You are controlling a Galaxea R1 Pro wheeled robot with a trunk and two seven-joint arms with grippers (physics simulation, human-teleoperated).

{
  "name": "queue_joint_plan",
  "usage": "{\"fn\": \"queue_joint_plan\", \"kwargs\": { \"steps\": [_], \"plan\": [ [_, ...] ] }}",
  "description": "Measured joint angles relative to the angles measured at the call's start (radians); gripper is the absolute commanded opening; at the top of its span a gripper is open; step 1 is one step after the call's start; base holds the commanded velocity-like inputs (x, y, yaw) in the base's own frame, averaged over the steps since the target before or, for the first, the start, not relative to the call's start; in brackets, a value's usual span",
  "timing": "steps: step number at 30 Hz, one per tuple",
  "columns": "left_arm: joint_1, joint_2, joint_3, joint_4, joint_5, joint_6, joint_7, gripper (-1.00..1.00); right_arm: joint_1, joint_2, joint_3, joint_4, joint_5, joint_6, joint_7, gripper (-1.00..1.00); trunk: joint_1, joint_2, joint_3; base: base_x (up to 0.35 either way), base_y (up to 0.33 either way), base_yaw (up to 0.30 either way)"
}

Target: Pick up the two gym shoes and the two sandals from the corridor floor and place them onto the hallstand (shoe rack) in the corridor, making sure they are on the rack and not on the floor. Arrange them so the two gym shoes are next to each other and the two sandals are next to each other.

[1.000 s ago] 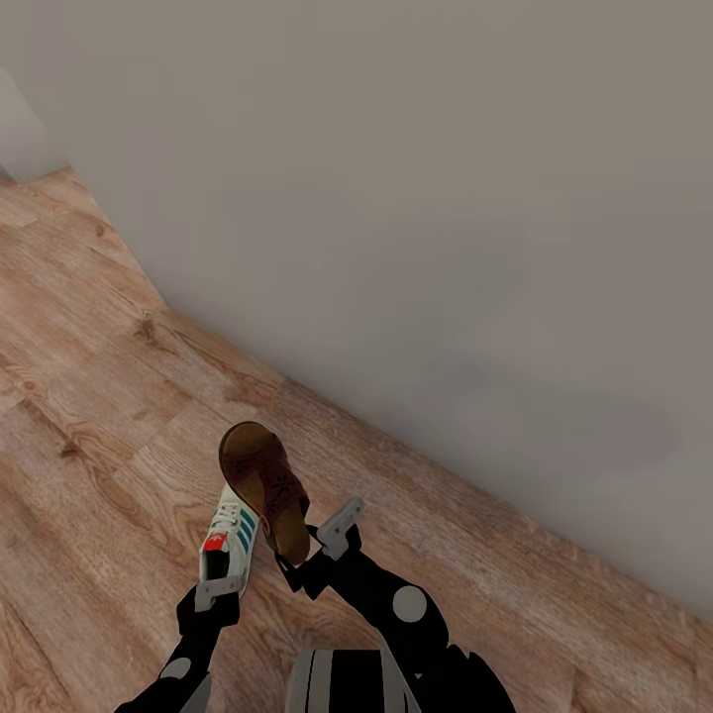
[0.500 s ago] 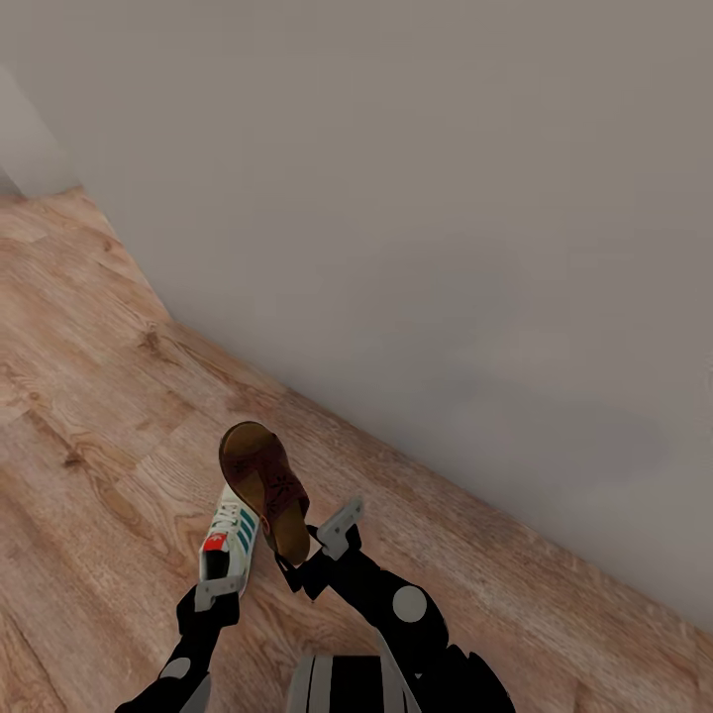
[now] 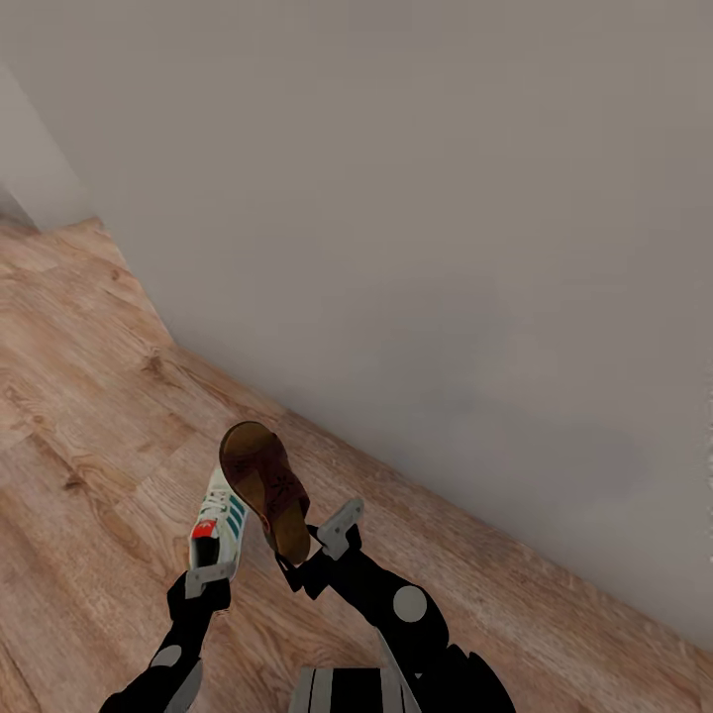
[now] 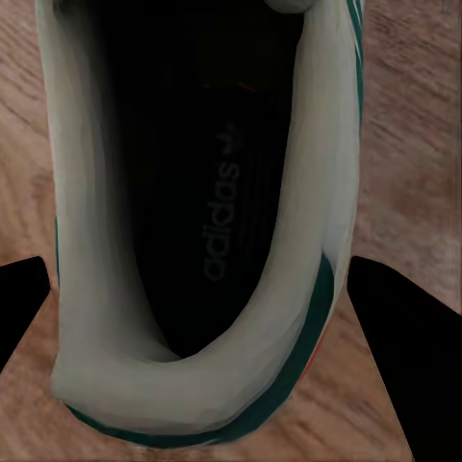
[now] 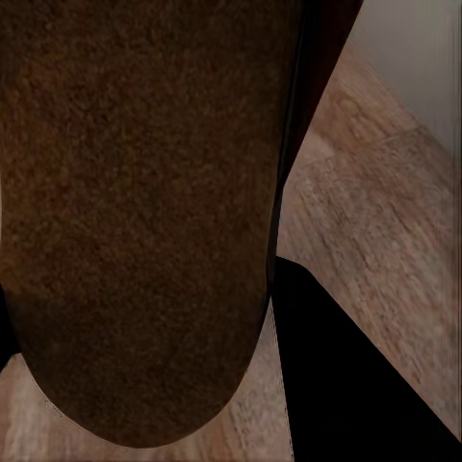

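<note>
Left gripper [image 3: 201, 577] fingers clamped on gym shoe [image 3: 218, 520] heel; right gripper [image 3: 315, 543] fingers clamped on sandal [image 3: 265, 487]. Both held above corridor floor [image 3: 89, 396], beside grey wall [image 3: 446, 248].

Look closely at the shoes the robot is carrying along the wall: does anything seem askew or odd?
Nothing is damaged or dropped. The only oddity is the pairing: the left tool holds a gym shoe by its heel, the right tool a sandal, tipped on edge and overlapping the gym shoe in the head view.
</note>
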Motion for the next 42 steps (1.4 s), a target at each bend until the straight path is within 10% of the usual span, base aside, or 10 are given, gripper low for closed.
{"fn": "queue_joint_plan", "kwargs": {
  "steps": [11, 19, 25, 42],
  "plan": [
    [0.100, 0.102, 0.004, -0.005, 0.048, -0.036, 0.000, -1.00, 0.000, -0.002, -0.002, 0.005, 0.001, 0.000, 0.000, -1.00, -0.005, 0.003, 0.060, 0.000, 0.000, -0.061],
    [0.157, 0.112, 0.002, -0.003, 0.057, -0.059, 0.000, -1.00, 0.000, -0.004, -0.002, 0.008, 0.001, -0.004, -0.001, -1.00, -0.009, 0.004, 0.103, 0.000, 0.000, -0.061],
    [0.182, 0.131, 0.001, -0.020, 0.154, -0.123, -0.017, -1.00, 0.000, -0.012, -0.009, 0.072, 0.008, -0.007, -0.007, -1.00, -0.011, 0.006, 0.136, 0.000, 0.000, -0.062],
    [0.207, 0.127, -0.011, -0.060, 0.147, -0.132, -0.019, -1.00, 0.000, -0.048, -0.080, 0.187, 0.009, -0.014, -0.079, -1.00, -0.012, 0.007, 0.168, -0.007, 0.010, -0.048]
  ]
}}
